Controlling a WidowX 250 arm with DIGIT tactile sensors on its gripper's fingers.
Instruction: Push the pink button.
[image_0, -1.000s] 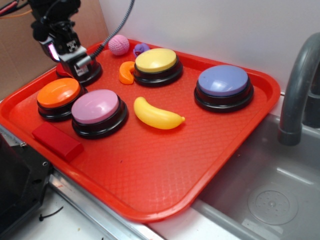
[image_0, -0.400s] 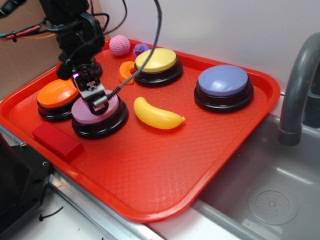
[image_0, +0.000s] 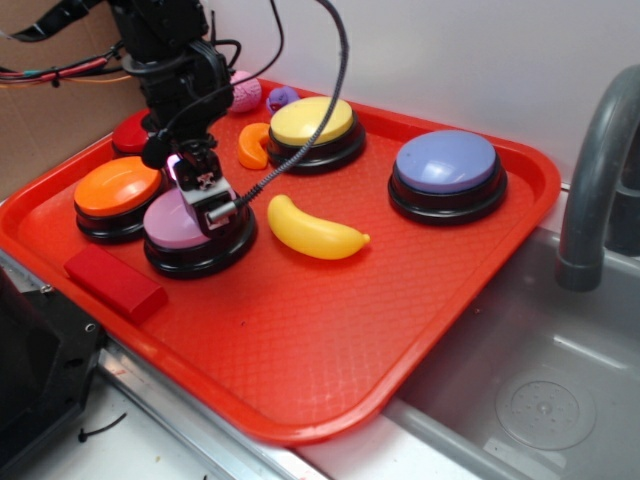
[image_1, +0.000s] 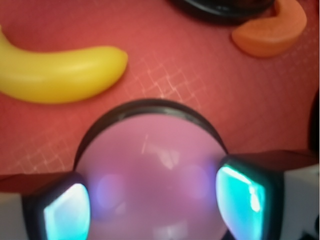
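1. The pink button (image_0: 185, 222) sits near the left, near edge of the red tray (image_0: 330, 330), just right of the orange button (image_0: 117, 186) and left of the yellow banana (image_0: 315, 229).
2. Gripper (image_0: 205, 205) is directly over the dome, at or just above its surface; contact cannot be confirmed.
3. Wrist view: the fingers (image_1: 240, 195) stand wide apart, one at each side of the dome (image_1: 150, 185), holding nothing.
4. Step in hand, as judged: the press itself. Best done straight down and centred, so the dome travels evenly.
5. Avoid sideways drift: the orange button is close, and an off-centre push could tilt or slide the base.
6. Firm, short press, then lift clear.
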